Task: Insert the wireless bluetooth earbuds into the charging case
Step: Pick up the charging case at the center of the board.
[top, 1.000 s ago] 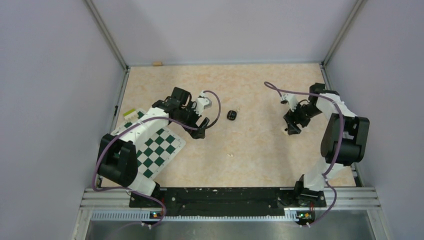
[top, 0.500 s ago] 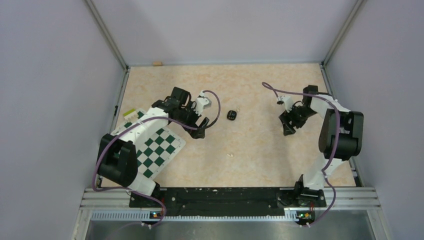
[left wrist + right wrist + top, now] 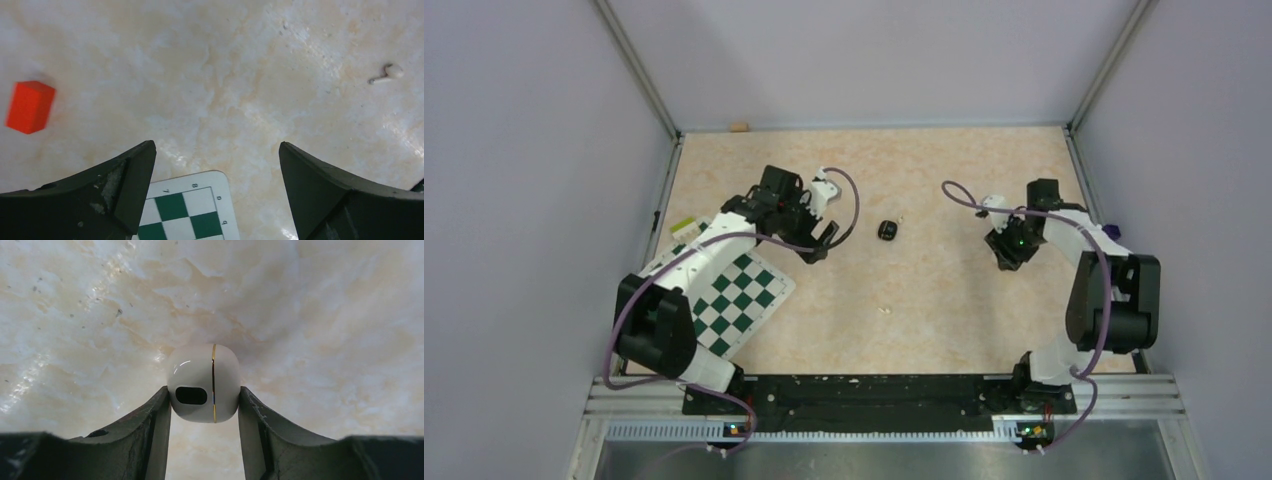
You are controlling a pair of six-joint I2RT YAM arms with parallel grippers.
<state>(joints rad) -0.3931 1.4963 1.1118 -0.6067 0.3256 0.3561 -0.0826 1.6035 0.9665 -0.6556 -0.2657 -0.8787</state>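
A pale marbled tabletop (image 3: pixel 944 300) is lying between lilac walls. A green-and-white chequered mat (image 3: pixel 734 295) is sitting at its left side, partly covered by the left arm. In the overhead view the charging case (image 3: pixel 200 372) is hiding entirely beneath the right gripper (image 3: pixel 1009 250). The wireless bluetooth earbuds (image 3: pixel 887 231) are showing as small white pieces near the table's middle. Up close, the right gripper is clasping the closed cream case, with a finger pressing against each side. Whether the case is touching the table is unclear. The left gripper (image 3: pixel 217 150) is hanging spread wide over the mat's corner, holding nothing. A red block (image 3: pixel 30 106) and a tiny white stemmed piece (image 3: pixel 387 74) are lying well apart beyond its fingers.
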